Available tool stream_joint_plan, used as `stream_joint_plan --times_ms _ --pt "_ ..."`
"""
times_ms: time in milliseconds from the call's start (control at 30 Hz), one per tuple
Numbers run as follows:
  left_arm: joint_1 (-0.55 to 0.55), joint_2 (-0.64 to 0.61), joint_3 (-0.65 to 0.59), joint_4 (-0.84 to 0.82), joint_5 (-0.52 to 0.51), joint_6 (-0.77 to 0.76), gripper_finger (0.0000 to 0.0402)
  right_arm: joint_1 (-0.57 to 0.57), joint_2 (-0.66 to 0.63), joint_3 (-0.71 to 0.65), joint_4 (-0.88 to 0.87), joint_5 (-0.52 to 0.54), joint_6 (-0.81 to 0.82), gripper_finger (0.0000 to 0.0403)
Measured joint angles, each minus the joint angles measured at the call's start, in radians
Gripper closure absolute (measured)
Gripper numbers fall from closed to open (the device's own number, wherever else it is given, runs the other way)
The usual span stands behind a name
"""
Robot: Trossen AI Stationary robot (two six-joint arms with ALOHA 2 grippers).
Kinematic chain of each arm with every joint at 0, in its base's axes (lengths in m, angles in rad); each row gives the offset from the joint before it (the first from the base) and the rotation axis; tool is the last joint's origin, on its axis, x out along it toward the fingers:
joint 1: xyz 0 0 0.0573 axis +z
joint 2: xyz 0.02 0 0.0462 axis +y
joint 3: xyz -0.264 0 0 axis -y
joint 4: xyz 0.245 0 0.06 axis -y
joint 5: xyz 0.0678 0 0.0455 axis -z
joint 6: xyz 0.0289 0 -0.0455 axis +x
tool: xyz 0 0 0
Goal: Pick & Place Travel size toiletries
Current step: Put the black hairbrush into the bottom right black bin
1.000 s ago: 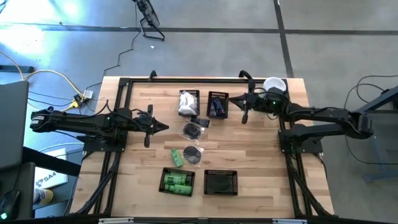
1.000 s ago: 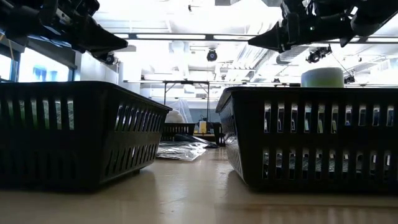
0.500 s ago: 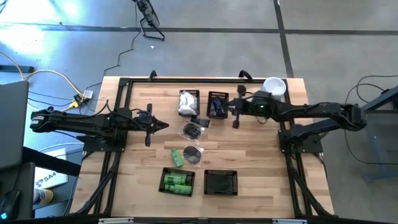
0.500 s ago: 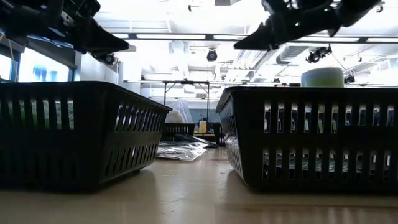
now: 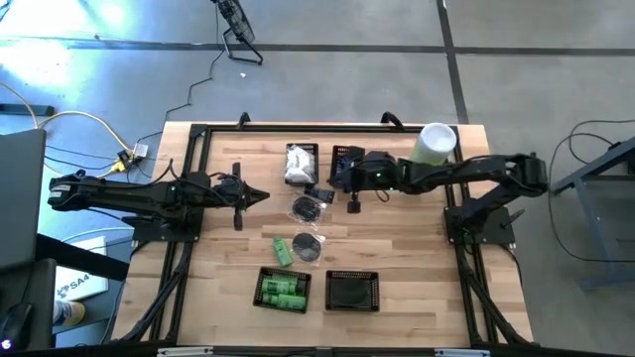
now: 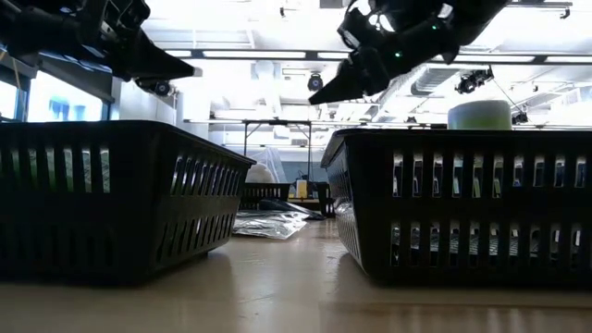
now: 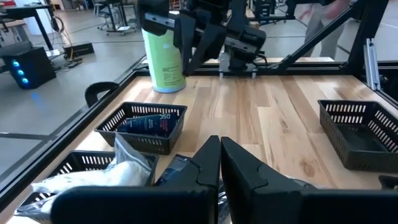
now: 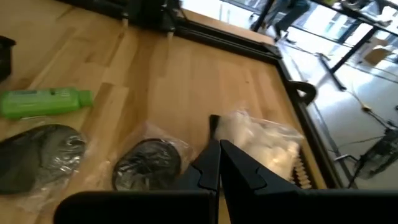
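The toiletries lie mid-table. White packets [image 5: 301, 162] fill a far basket, and dark blue pieces sit in the basket [image 5: 344, 157] beside it. Two clear-wrapped discs [image 5: 308, 208] [image 5: 309, 247], a dark piece [image 5: 318, 193] and a green bottle [image 5: 283, 251] rest on the wood. More green bottles lie in a near basket [image 5: 283, 290]. My right gripper [image 5: 334, 179] is shut and holds nothing; it hangs above the blue-piece basket's near left corner, pointing left and slightly down. My left gripper [image 5: 264, 195] is shut and holds nothing, left of the discs.
An empty black basket [image 5: 353, 292] stands near the front edge, right of the green-bottle basket. A tall pale-green cylinder [image 5: 435, 144] with a white lid stands at the far right. A black frame [image 5: 198, 131] borders the table. Bare wood lies between the discs and the right edge.
My right gripper has travelled toward the table's left edge, from beside the cylinder to over the blue-piece basket, tipping its fingers further downward. It has stayed shut. The toiletries have not moved.
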Motion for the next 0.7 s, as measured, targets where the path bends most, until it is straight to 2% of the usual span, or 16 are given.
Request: stream_joint_plan --times_ms 367,600,700 --pt "0.0 0.0 0.0 0.001 0.001 -0.052 0.0391 0.015 0.058 0.057 -0.109 -0.125 0.009 0.0399" --pt "0.0 0.0 0.0 0.001 0.002 -0.066 0.0391 0.014 0.058 0.057 -0.177 -0.146 0.038 0.0399" --pt "0.0 0.014 0.0 -0.001 0.002 -0.12 0.0391 0.014 0.072 0.057 -0.171 -0.181 0.063 0.0399"
